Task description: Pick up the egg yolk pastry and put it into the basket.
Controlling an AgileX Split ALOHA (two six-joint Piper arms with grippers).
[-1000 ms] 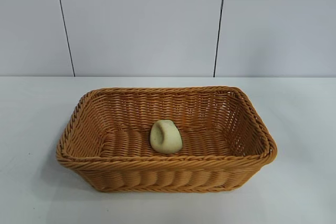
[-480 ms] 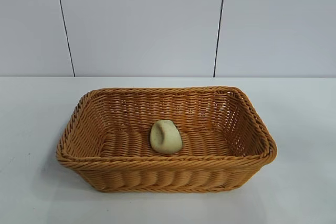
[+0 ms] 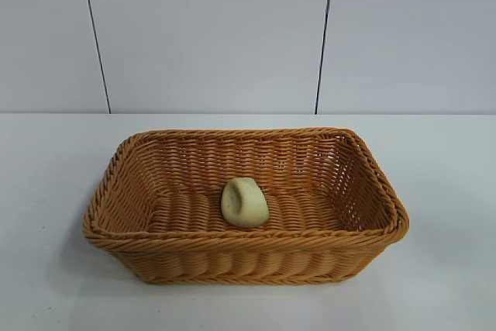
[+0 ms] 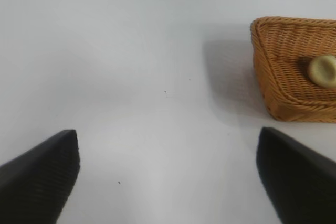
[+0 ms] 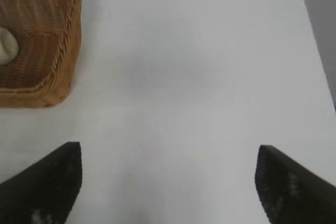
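Note:
The egg yolk pastry, a pale cream-yellow bun with a dent, lies on the floor of the orange-brown wicker basket in the middle of the table. Both wrist views show it there too: the pastry inside the basket, and the pastry inside the basket. My left gripper is open over bare table, well away from the basket. My right gripper is open too, over bare table on the basket's other side. Neither gripper shows in the exterior view.
A white table surrounds the basket on all sides. Behind it stands a grey panelled wall with dark vertical seams.

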